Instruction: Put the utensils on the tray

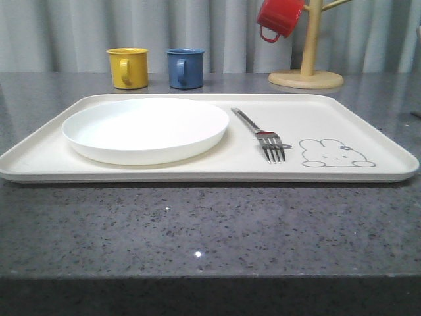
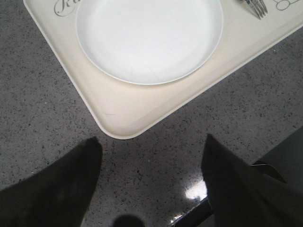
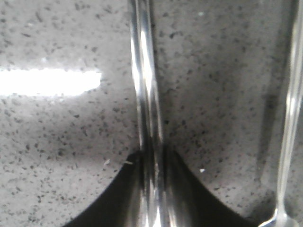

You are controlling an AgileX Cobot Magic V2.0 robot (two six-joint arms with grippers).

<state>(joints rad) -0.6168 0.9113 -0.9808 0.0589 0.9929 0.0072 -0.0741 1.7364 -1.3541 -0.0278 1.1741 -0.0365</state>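
Note:
The cream tray (image 1: 342, 108) lies across the grey stone table and carries a white plate (image 1: 145, 128) on its left half. A silver fork (image 1: 263, 135) rests to the right of the plate, tines toward me, beside the bunny drawing. In the left wrist view my left gripper (image 2: 151, 142) hangs open over bare table just off a tray (image 2: 118, 109) corner, with the plate (image 2: 149, 38) and fork tines (image 2: 255, 5) beyond. My right gripper (image 3: 150, 161) is shut on the shiny chopsticks (image 3: 144, 85) low over the table. A spoon handle (image 3: 289, 118) lies alongside them.
A yellow mug (image 1: 127, 67) and a blue mug (image 1: 185, 67) stand behind the tray. At the back right a red mug (image 1: 279, 18) hangs on a wooden mug tree (image 1: 309, 46). The table's edge (image 2: 279, 161) runs close to my left gripper.

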